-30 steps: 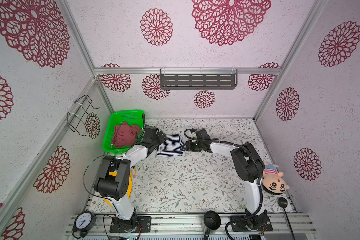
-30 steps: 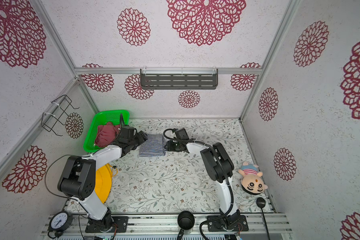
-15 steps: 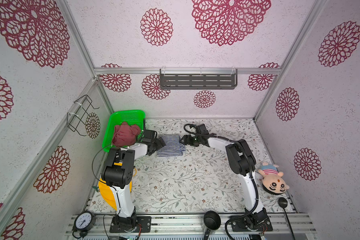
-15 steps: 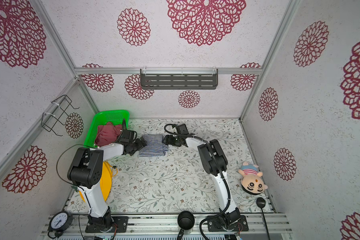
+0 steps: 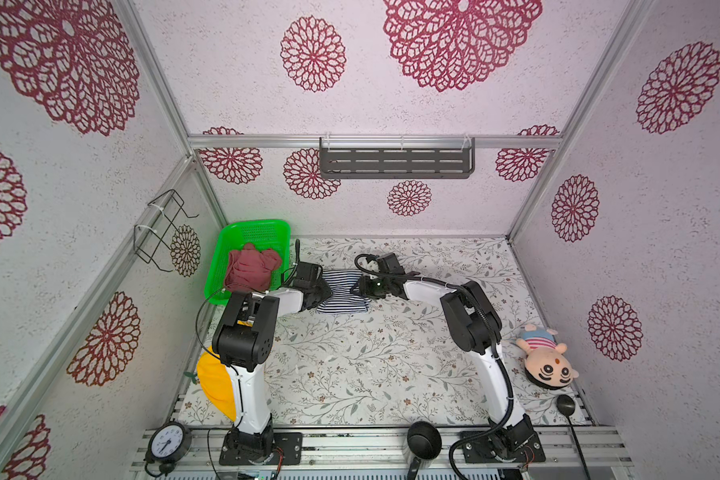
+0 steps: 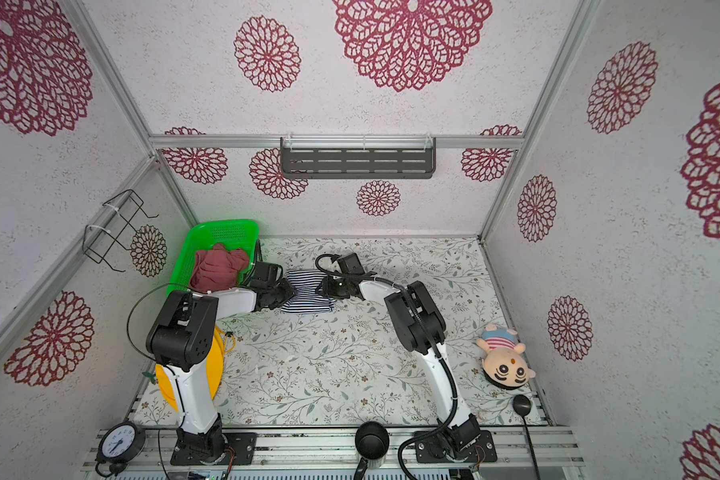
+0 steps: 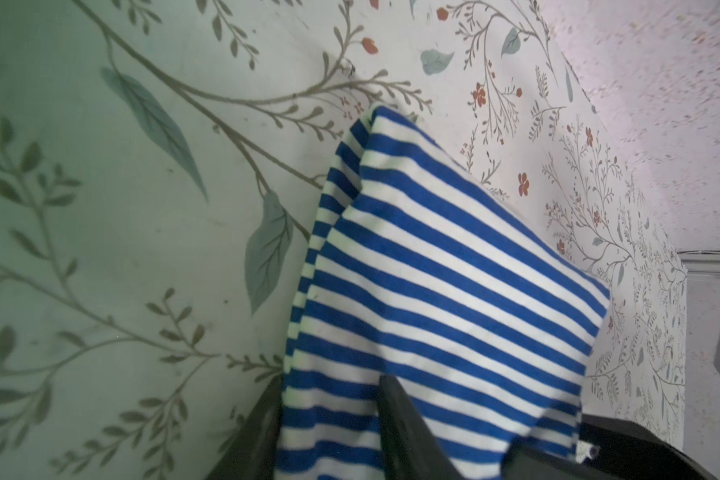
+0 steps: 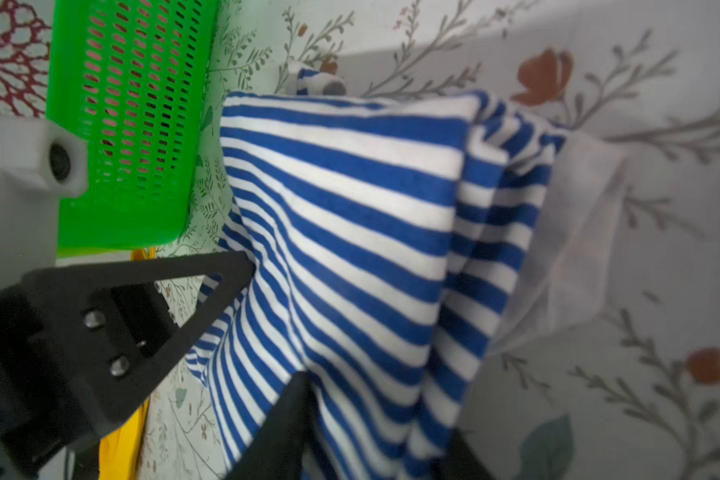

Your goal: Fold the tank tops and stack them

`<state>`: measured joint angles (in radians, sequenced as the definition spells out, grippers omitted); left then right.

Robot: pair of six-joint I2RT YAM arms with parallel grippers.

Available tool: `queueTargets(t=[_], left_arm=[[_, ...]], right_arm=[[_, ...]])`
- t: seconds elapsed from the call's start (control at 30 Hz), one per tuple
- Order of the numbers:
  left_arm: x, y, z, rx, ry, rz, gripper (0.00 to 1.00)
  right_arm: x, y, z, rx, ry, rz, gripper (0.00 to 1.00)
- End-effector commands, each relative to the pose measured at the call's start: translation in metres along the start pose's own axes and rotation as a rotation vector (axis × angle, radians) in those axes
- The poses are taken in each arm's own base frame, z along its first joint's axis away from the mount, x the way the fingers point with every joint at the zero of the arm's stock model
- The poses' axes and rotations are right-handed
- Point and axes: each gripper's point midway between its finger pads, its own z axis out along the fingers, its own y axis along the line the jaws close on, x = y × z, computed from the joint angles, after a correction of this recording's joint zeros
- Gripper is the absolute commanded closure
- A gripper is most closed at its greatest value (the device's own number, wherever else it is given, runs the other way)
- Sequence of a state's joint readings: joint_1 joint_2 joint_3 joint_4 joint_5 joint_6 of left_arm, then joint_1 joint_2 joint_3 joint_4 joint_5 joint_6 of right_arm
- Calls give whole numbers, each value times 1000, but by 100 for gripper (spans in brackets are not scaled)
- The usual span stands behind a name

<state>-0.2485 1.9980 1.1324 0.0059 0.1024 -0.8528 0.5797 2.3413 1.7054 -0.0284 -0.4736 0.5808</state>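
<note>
Far-left wall: black wire rack (image 5: 163, 228), thin bent rod, open frame. Near-left corner: round white-faced clock (image 5: 168, 440) on the rail. Beside the left arm's base: yellow cloth hat (image 5: 213, 384), soft and domed, no part of the job. Far-left corner of the floral-printed table (image 5: 371, 357): green basket (image 5: 262, 227), rigid perforated plastic, rectangular. Inside it: rose-red tank top (image 5: 252, 270), plain knit, crumpled in a heap and unfolded, probably parked there until wanted; stacking therefore judged not yet begun. Just right of the basket: left gripper (image 5: 324, 291), black jaws partly open and closing on the left edge of the striped tank top (image 5: 341, 295), cloth not yet pinched between them in the left wrist view. Striped tank top itself: far-centre of the table, between the two grippers; narrow navy-and-white bands, soft jersey. Already doubled into a compact rectangle, layered edges plain in the wrist views; cloth still lying on the table, not yet held or lifted. At its right edge: right gripper (image 5: 358, 286), jaws likewise still closing on bunched stripes. Grip sought at opposite edges judged a means of keeping limp fabric taut and level for a further fold or a shift, a single pinch being too little to hold such cloth flat. Far wall, centre: dark slotted metal shelf (image 5: 395, 160). Right side, near the wall: plush doll (image 5: 545, 361), stuffed, round-faced, striped shirt, well apart from the work.
</note>
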Motion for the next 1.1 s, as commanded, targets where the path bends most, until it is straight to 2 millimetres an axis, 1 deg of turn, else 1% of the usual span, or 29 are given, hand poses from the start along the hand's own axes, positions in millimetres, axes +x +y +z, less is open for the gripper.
queueTargets(t=[0.0,0.07,0.13,0.17,0.2,0.27,0.33,0.37,0.43,0.53,0.6,0.73,0.83,0.93,0.97,1.07], left_arm=[[40,3,11,-33,95,-22,65],[47,-17,8,-4,89,-15,65],[55,-38,4,27,84,-3,64],[59,-50,2,45,80,6,60],[61,-60,0,59,76,14,51],[61,-78,-6,86,64,32,23],[56,-88,-10,103,54,46,0],[44,-101,-26,136,24,53,2],[32,-111,-41,153,-15,74,3],[15,-119,-70,159,-75,109,3],[6,-124,-93,169,-115,128,3],[-3,-117,-127,176,-161,134,2],[-6,-107,-146,168,-182,137,3],[-7,-92,-160,141,-187,139,3],[-10,-86,-166,130,-190,140,3],[-21,-66,-186,76,-205,154,3]], right_arm=[[-10,6,-13,16,-18,-23,85],[-18,4,-27,36,-35,-36,90],[-25,-3,-47,55,-59,-34,92],[-28,-9,-58,67,-70,-29,93],[-31,-15,-69,81,-81,-29,93],[-32,-37,-95,137,-93,-28,95],[-33,-62,-120,204,-97,-37,96],[-33,-76,-134,231,-95,-41,97],[-33,-98,-156,262,-77,-64,97],[-37,-135,-193,317,-59,-90,97],[-43,-161,-219,351,-64,-82,96],[-55,-205,-266,425,-73,-85,95],[-64,-239,-297,502,-63,-103,94],[-68,-275,-324,603,-24,-111,93],[-69,-287,-334,645,-8,-104,93],[-73,-314,-356,704,25,-96,92]])
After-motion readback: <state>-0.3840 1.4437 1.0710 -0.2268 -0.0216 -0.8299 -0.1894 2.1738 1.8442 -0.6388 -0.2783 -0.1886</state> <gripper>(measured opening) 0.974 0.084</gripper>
